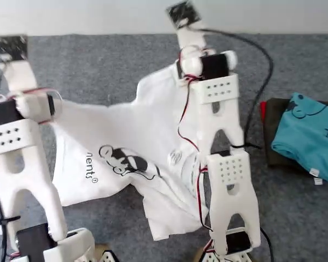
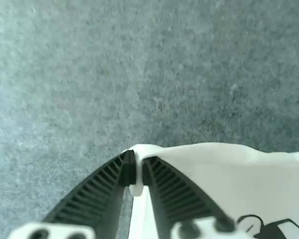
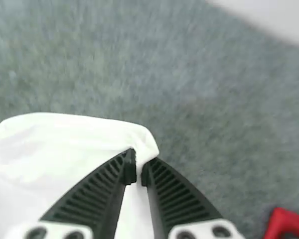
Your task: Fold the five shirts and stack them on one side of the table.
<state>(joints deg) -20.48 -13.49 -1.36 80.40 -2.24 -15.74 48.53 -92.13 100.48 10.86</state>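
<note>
The white shirt (image 1: 126, 142) lies on the grey table (image 1: 98, 60) between the two arms, and both arms hold it by one edge. The left gripper (image 2: 136, 167) is closed on a corner of this edge; a thin fold of white cloth sits between its black fingertips. The right gripper (image 3: 136, 167) is closed in the same way on a rounded bunch of the cloth.

From each gripper the shirt runs back, toward the base of its arm, and inward, toward the other gripper. In front of both grippers there is bare table. The held edge runs from one gripper to the other and looks slack, with a kink between them; the loose part behind it is wrinkled, mostly under the right arm. The print lies sideways, so I judge that the long axis of the shirt goes across, from gripper to gripper, but I cannot tell which end is the neck.

The coming fold probably needs both grippers to carry this edge together back over the body.

Outward from the right gripper, well apart from it, is the stack: a teal shirt (image 1: 311, 136) on a dark shirt (image 1: 273, 131). The right arm is the nearer one.
</note>
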